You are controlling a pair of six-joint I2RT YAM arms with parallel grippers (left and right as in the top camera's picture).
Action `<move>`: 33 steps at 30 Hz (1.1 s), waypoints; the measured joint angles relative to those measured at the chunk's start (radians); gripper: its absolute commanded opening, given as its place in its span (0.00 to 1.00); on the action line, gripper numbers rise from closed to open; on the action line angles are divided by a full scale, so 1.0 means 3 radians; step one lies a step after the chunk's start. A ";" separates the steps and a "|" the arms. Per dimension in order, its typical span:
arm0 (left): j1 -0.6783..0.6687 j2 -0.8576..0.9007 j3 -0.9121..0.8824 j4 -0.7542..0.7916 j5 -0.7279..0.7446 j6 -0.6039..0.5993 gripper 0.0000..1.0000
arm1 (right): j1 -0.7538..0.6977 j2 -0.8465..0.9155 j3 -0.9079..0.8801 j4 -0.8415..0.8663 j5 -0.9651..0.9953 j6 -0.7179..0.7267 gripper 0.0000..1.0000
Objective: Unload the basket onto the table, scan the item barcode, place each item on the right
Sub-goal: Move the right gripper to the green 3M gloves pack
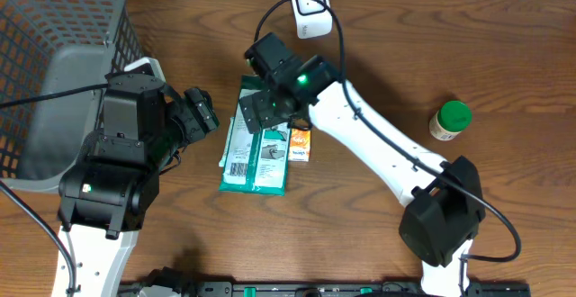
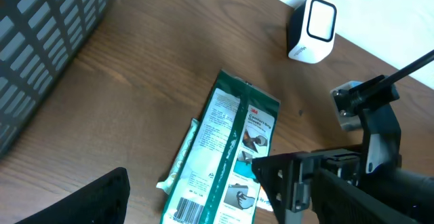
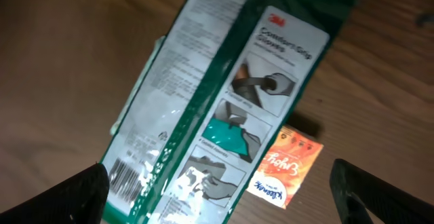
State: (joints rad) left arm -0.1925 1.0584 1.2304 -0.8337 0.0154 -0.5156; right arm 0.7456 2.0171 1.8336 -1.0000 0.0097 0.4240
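The item, a green and white glove packet (image 1: 256, 157), lies flat on the table with its barcode (image 2: 183, 210) up, at the end nearest me. My right gripper (image 1: 268, 115) hangs open just above the packet's far half; in the right wrist view the packet (image 3: 224, 95) fills the space between the wide-apart fingers of that gripper (image 3: 227, 207). My left gripper (image 1: 205, 110) stands open beside the packet's left edge, holding nothing. In the left wrist view the packet (image 2: 227, 149) lies ahead of this gripper (image 2: 219, 214). The white scanner (image 1: 309, 4) stands at the table's far edge.
A small orange tissue pack (image 1: 300, 144) lies against the packet's right side. A green-lidded bottle (image 1: 450, 120) stands at the right. A grey basket (image 1: 54, 63) fills the far left corner. The right arm (image 2: 352, 176) crosses the left wrist view.
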 measured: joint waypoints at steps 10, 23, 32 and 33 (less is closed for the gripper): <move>0.0000 0.0000 0.0000 0.0000 0.0000 0.0000 0.86 | -0.0128 0.0192 0.0000 -0.0025 -0.0146 0.0308 0.99; 0.0000 0.0000 0.0000 0.0001 0.0000 0.0000 0.86 | -0.0764 0.0193 -0.0069 -0.0013 -0.1258 0.0192 0.99; 0.0000 0.0000 0.0000 0.0001 0.0000 0.0000 0.86 | -0.0765 0.0193 -0.0726 0.0804 -0.1446 0.0134 0.99; 0.0000 0.0000 0.0000 0.0001 0.0000 0.0000 0.86 | -0.0765 0.0193 -0.0802 0.0917 -0.1453 0.0127 0.99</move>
State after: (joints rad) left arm -0.1925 1.0584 1.2304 -0.8333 0.0154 -0.5156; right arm 0.5159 2.0750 1.5929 -0.7250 -0.4263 0.4622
